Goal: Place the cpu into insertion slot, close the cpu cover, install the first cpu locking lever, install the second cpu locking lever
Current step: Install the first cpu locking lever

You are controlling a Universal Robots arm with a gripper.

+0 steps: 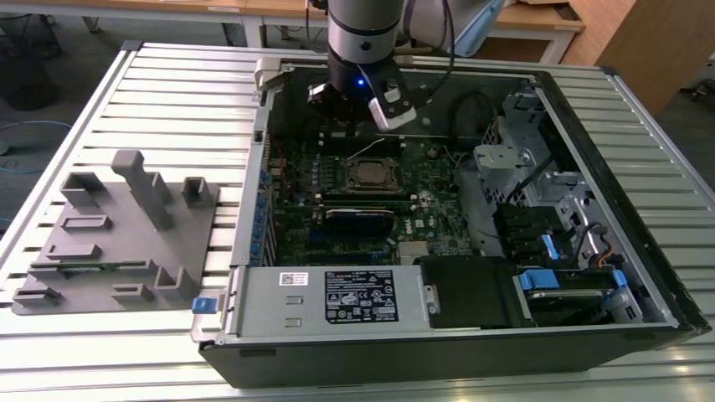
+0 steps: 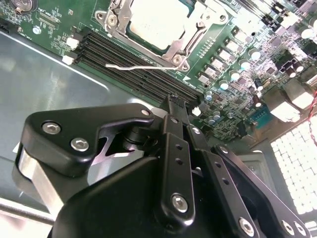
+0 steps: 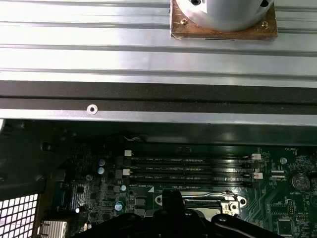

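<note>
**Exterior view.** Shows the cpu [image 1: 372,173] seated in the insertion slot [image 1: 400,186], mid-board inside the open computer case [image 1: 447,364]. Puts the gripper [image 1: 344,99] above the board, near the slot on its case-wall side. Suggests placement done.

**Second wrist view.** Resolves what the exterior view leaves vague: the cpu cover [image 2: 173,47] lying flat around the pale chip top, so probably closed, and one locking lever [image 2: 133,66] unlatched, reaching from the slot out over the memory slots [image 2: 124,77]. Marks at least one lever step as undone, with the other lever's state unreadable. Shows the gripper shut.

**First wrist view.** Adds the case wall [image 3: 198,99] and the slatted table [image 3: 99,39] beyond the memory slots, on the far side from the slot. Catches the slot's silvery rim beside the gripper's dark body.
</note>
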